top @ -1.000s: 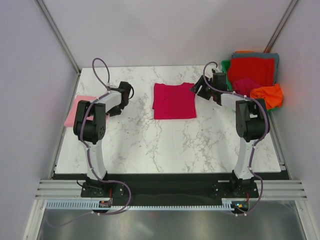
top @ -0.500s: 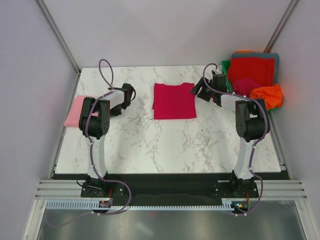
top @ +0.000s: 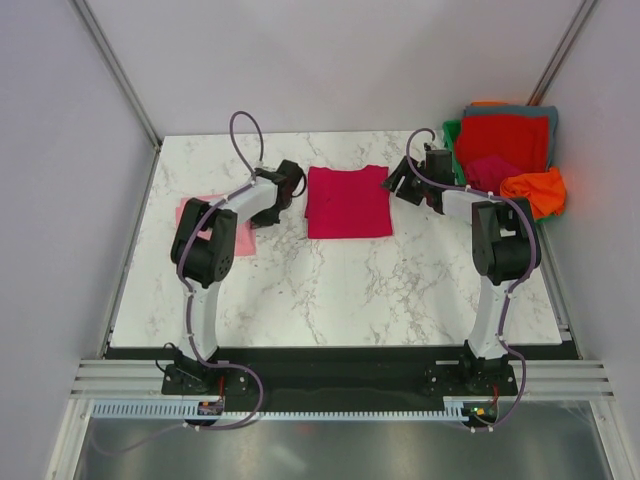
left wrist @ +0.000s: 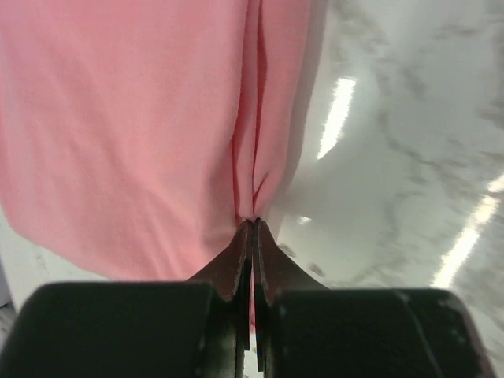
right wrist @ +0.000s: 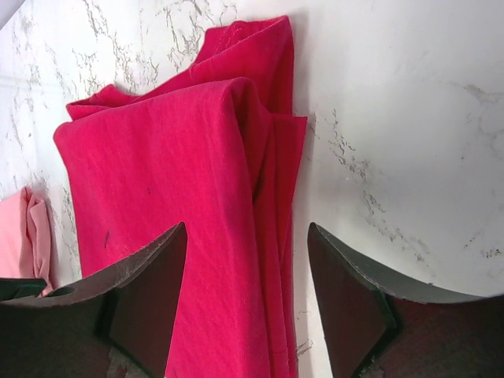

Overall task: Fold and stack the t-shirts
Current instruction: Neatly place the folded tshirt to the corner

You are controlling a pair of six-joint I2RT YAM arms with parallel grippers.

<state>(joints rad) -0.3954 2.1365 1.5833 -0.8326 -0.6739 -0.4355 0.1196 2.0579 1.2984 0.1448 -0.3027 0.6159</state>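
Observation:
A folded deep crimson t-shirt [top: 347, 200] lies flat at the back middle of the marble table. A light pink folded t-shirt [top: 215, 225] lies to its left. My left gripper [top: 285, 190] sits just left of the crimson shirt. In the left wrist view it [left wrist: 253, 224] is shut on an edge of the pink shirt [left wrist: 134, 118]. My right gripper [top: 400, 180] is at the crimson shirt's right back corner. In the right wrist view it [right wrist: 248, 236] is open, its jaws either side of the crimson shirt's [right wrist: 173, 157] right edge.
A green bin [top: 452, 135] at the back right holds a pile of shirts: red [top: 503, 140], grey [top: 520, 112], magenta [top: 490, 170] and orange [top: 537, 190]. Grey walls and frame posts close the table's left, right and back sides.
My left gripper has moved right from the table's left edge towards the crimson shirt, dragging the pink shirt with it. The right arm has barely moved.

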